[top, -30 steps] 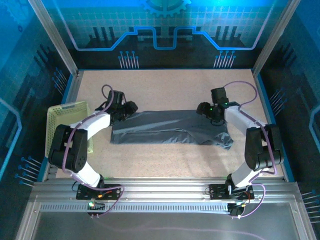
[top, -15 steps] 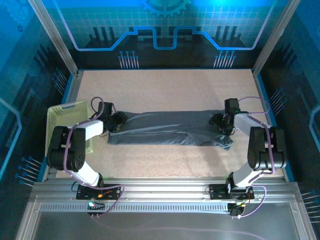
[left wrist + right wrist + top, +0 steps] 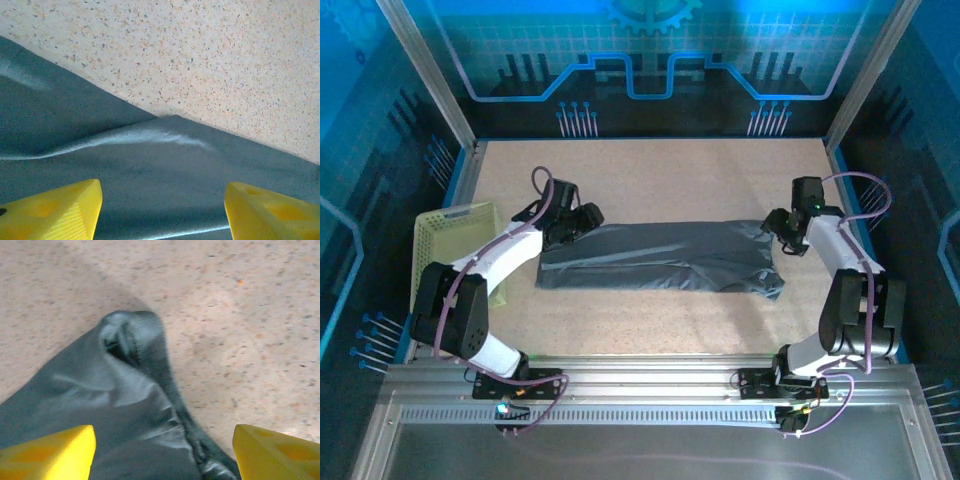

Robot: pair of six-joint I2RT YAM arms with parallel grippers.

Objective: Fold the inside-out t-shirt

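The inside-out t-shirt [image 3: 660, 258] lies across the middle of the table as a long, flat, dark grey band. My left gripper [image 3: 582, 222] hovers over its far left corner, open. In the left wrist view the yellow fingertips [image 3: 55, 212] stand wide apart over smooth grey fabric [image 3: 125, 170] with nothing between them. My right gripper [image 3: 782, 228] is at the shirt's far right end, also open. The right wrist view has a bunched corner of the shirt [image 3: 132, 332] ahead of the spread fingertips [image 3: 277, 452].
A pale yellow-green mesh basket [image 3: 445, 240] stands at the table's left edge, beside the left arm. Speckled beige tabletop [image 3: 650, 175] stretches beyond the shirt to the back wall. Metal frame posts bound the left and right sides.
The right gripper has moved outward to the shirt's right end. The left jaws have opened wider. The shirt lies released, slightly flatter.
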